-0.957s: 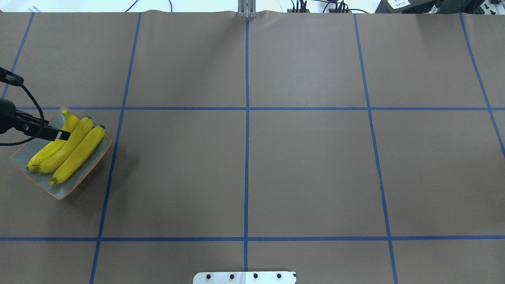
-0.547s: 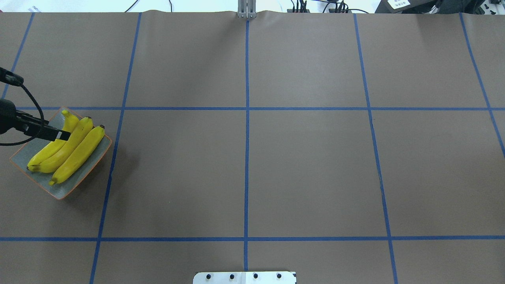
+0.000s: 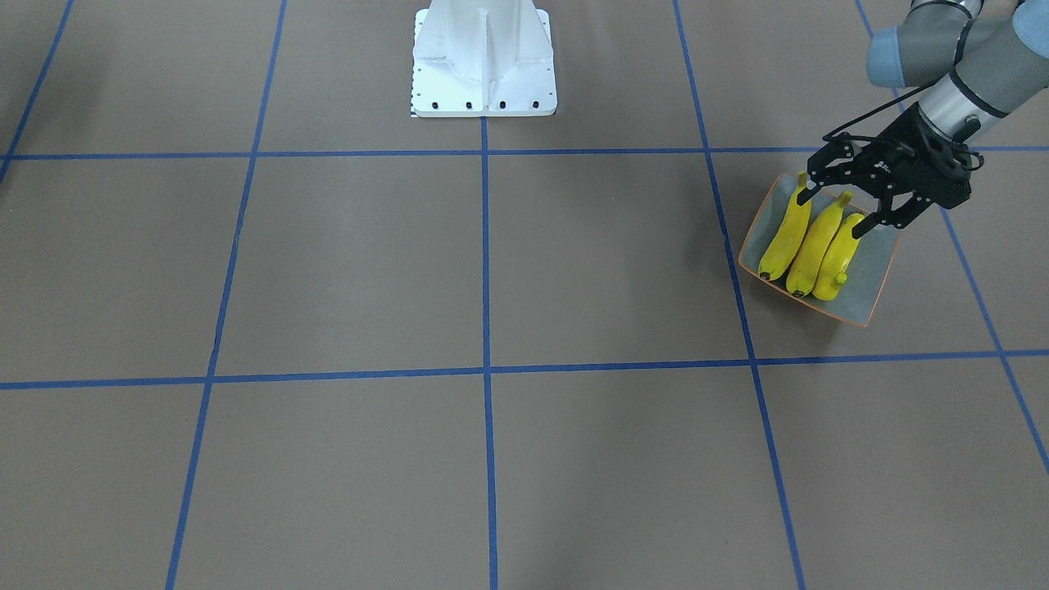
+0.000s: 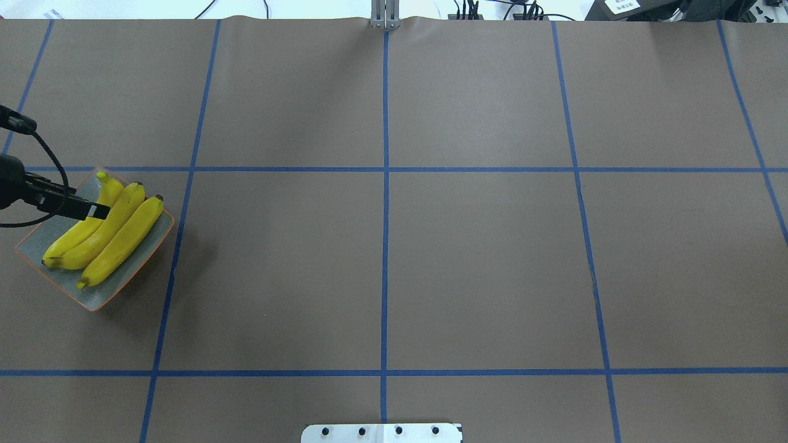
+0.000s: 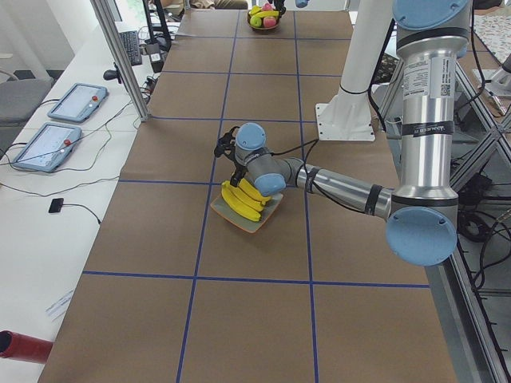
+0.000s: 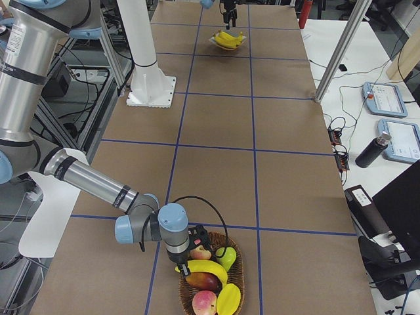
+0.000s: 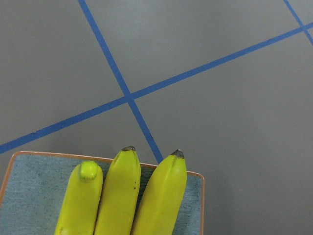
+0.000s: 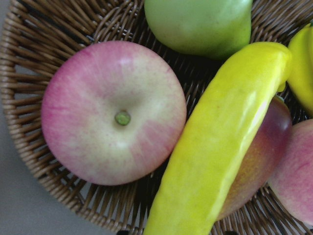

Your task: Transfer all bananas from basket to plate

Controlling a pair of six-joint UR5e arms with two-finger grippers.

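Change since earlier: the right jaws have dropped a little. The left jaws' body stays still over the surface [image 4: 394, 258]; nothing on it shifts.
Left jaws: spread wide and gripping nothing, hanging just above the stalk ends of the three plated bananas [image 4: 104, 237].
Right jaws: low over the basket [image 8: 24, 98], but neither the wrist view nor the side view shows whether they are parted or closed, so I cannot tell.
Plate: the plate [image 4: 37, 243] sits by the surface's left edge, with three bananas side by side filling most of it.
Last banana: the fourth banana [image 8: 220, 147] lies in the basket at the surface's right edge, propped on a mango [image 8: 264, 156] and close beside an apple [image 8: 112, 112].
Risk, pick: the banana probably rests on rounded fruit, so a closing grip may roll it, or pinch the apple with it.
Risk, basket: the wicker looks light, and a snagged lift could drag or tip it.
Risk, placing: little bare plate is left, so the fourth banana may ride on the others and slide over the rim.
Risk, arms: the left jaws over the plate would likely block a delivery there.
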